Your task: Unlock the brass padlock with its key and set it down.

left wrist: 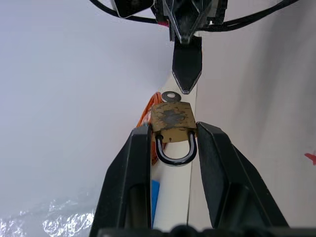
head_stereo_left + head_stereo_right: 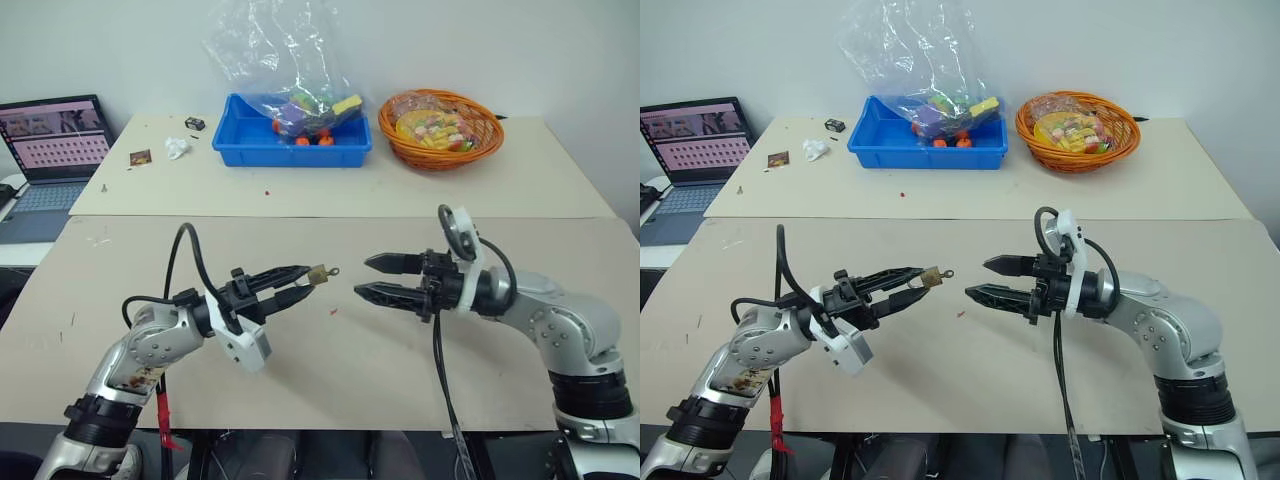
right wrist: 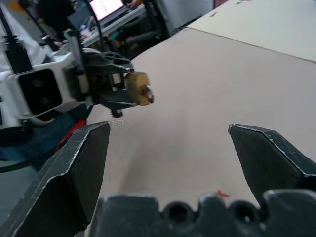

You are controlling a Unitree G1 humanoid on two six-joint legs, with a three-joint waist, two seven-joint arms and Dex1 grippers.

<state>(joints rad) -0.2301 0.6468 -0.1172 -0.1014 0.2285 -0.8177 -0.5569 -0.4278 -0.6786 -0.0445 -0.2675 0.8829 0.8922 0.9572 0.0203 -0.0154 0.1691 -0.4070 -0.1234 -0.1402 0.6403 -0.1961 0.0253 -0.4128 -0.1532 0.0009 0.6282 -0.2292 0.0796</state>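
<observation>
Above the near beige counter (image 2: pixel 400 370), the left claw (image 2: pixel 290 283) clamps the brass padlock (image 2: pixel 317 273) by its body between both fingertips, shackle turned back toward the wrist. The key (image 2: pixel 331 270) sticks out of the padlock's far end, its ring head aimed at the right claw (image 2: pixel 372 278). That claw hangs just beside the key, apart from it, fingers spread wide and empty. Farther back sit a blue bin (image 2: pixel 290 140) and an orange basket (image 2: pixel 440 128).
</observation>
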